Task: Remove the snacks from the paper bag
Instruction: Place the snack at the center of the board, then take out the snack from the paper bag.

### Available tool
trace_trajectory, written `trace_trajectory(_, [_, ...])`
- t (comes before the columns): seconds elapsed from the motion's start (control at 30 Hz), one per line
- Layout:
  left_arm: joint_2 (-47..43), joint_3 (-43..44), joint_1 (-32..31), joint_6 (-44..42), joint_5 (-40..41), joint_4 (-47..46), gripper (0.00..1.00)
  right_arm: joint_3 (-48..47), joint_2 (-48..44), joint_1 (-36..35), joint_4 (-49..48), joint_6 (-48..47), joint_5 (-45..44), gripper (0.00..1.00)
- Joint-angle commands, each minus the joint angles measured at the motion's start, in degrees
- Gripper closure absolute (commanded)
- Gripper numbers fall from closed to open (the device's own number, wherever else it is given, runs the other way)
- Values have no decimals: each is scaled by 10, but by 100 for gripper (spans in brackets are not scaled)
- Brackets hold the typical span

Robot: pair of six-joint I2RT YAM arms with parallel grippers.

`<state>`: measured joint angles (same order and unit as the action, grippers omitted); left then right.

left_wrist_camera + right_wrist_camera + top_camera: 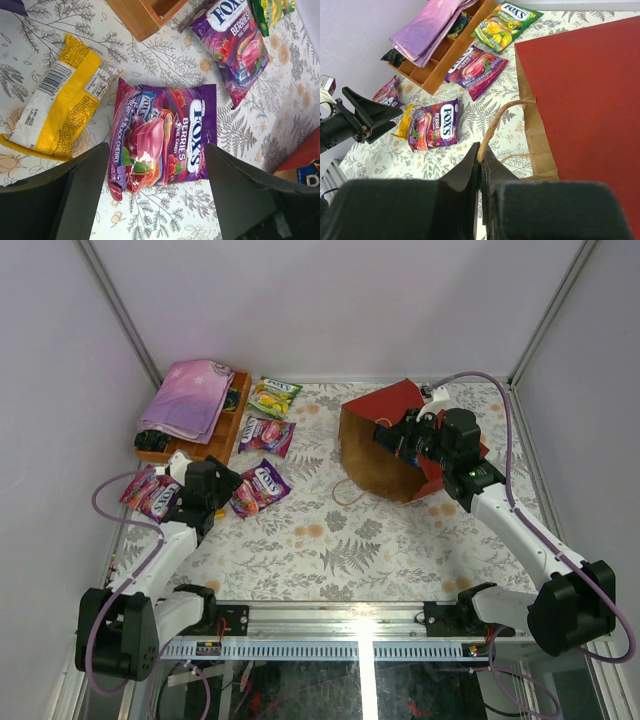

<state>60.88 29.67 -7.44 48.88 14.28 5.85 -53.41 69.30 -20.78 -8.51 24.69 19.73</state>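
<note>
Left gripper [156,146]: its fingers stood spread wide, one on each side of a purple berry packet, and it held nothing.
Purple berry packet [165,130]: it lay flat and face up on the table [330,540], between those spread fingers, on the left half.
Yellow packet [60,105]: it lay back side up with the barcode showing, just beside the purple berry packet, on the side away from the bag.
Right gripper [481,150]: its fingers were pressed together, and their tips pinched the twisted handle [502,117] of the paper bag.
Paper bag [385,400]: it sat on the right half of the table, well apart from the loose packets. A red face was on top and a brown face turned toward the near edge. I could not tell whether it rested fully on the table.
Chip bag [306,172]: a dark-blue corner showed against the red paper. How far inside it sat I could not tell.
Second purple packet [266,434]: it lay out on the table near the tray's right side.
Green-yellow packet [276,396]: it lay out on the table, just beyond the second purple one.
Pink-purple packets [150,492]: they lay out on the table, at the far left beside the left arm.
Wooden tray [232,415]: it stood at the far left corner and carried a folded pink-purple cloth [190,398].
</note>
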Motion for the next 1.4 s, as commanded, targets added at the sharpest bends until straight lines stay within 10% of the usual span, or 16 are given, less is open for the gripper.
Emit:
trace_trajectory(0.0, [-27, 14, 3, -15, -31, 12, 23, -28, -7, -3, -19, 4, 15, 100])
trace_trajectory(1.2, [23, 64, -102, -34, -261, -197, 23, -35, -22, -3, 1, -4, 12, 100])
trace_trajectory(1.37, [67, 96, -148, -47, -259, -183, 6, -37, -20, -3, 2, -4, 12, 100])
